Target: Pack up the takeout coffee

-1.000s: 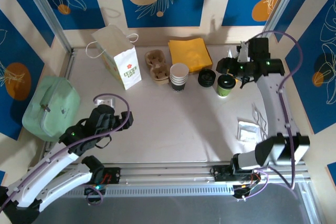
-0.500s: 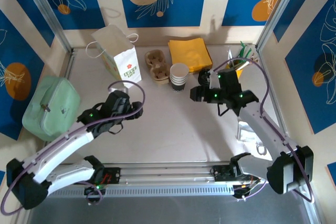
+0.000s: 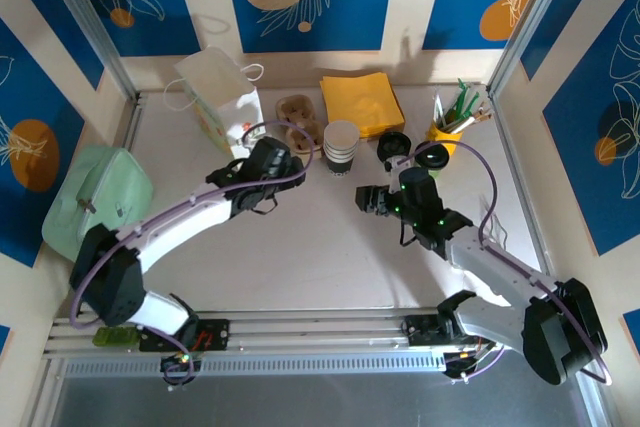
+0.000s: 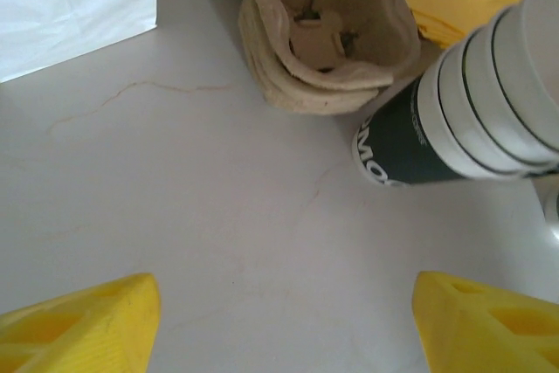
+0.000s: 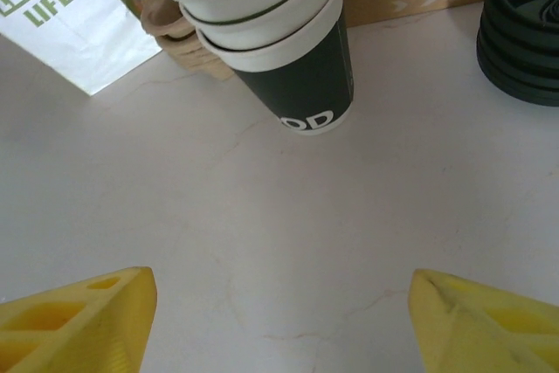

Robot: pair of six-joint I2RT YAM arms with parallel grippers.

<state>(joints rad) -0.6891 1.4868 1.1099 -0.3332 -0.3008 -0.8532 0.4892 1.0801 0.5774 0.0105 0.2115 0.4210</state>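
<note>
Packing not yet begun, by judgement. White paper bag (image 3: 220, 97), rear left: green print ending "OVE" over "LIFE". Left gripper (image 4: 284, 316): jaws spread, nothing between, facing the cardboard carrier (image 4: 327, 32). Stack of lidless cups (image 5: 271, 15): dark band lettered "OD". Right gripper (image 5: 279, 312): jaws spread, empty. Takeout coffee (image 3: 432, 159): lidded, on the table just beside the black lids (image 5: 524, 32), partly hidden by the right arm; lifting and bagging remain.
</note>
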